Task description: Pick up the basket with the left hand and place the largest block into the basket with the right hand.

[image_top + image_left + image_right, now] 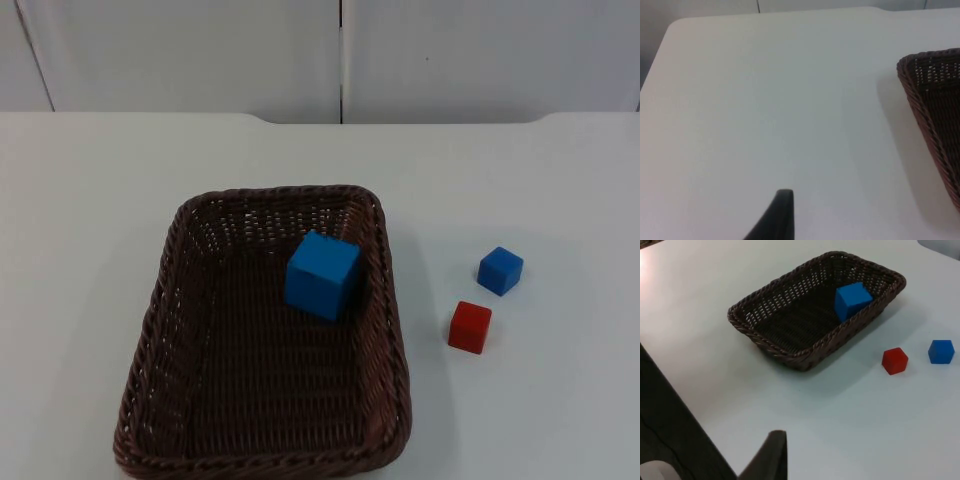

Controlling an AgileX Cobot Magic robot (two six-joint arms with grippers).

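Although neither arm reaches into the top view, the bench (90, 200) shows the work far along. At lower left of centre in that frame the brown wicker basket (262, 340) sits flat on the bench, unheld, with the large blue block (322, 274) inside against its right wall, near the far end. To the right, outside and apart from the basket, lie the small red block (470, 327) and, just beyond it, the small blue block (500, 270).

Left gripper: one black fingertip (777, 217) over bare bench, with a basket corner off to one side; jaw state cannot be told. Right gripper: one fingertip (770, 455) well back from the basket; jaw state likewise cannot be told.

Judgement: placement of the largest block appears done; the basket is not lifted now, and little seems left.
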